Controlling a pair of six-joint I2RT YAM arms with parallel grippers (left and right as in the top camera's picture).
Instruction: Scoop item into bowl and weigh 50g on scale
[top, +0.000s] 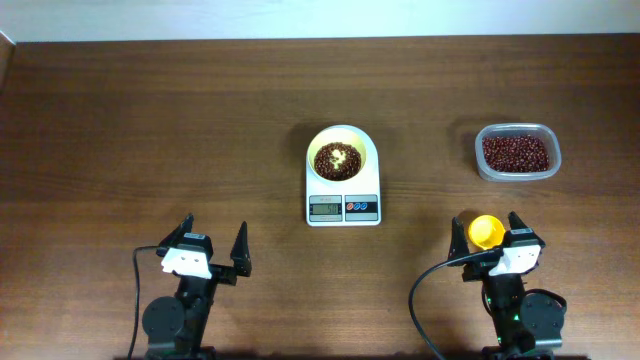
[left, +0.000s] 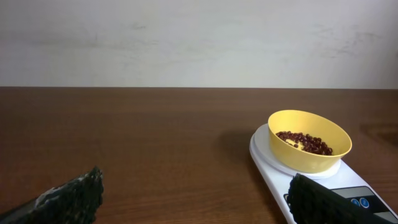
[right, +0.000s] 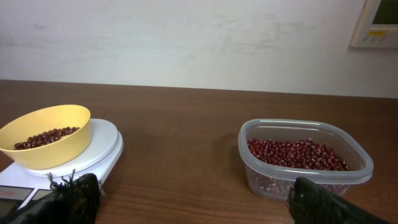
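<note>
The pale yellow bowl (top: 366, 150) stands on the white scale (top: 343, 209) at the table's middle and holds a thin layer of red-brown beans (top: 335, 162). It also shows in the left wrist view (left: 311, 158) and the right wrist view (right: 50, 149). My left gripper (top: 214, 228) is open and empty near the front left, apart from the scale (left: 267, 162). My right gripper (top: 486, 222) is open at the front right. In the overhead view a yellow scoop (top: 485, 231) lies between its fingers. The scoop is out of the right wrist view.
A clear plastic tub (top: 517, 128) of the same beans (top: 515, 153) stands at the right rear, ahead of my right gripper (right: 194, 186) and to its right. It shows in the right wrist view (right: 305, 180). A pale wall runs behind the table's far edge.
</note>
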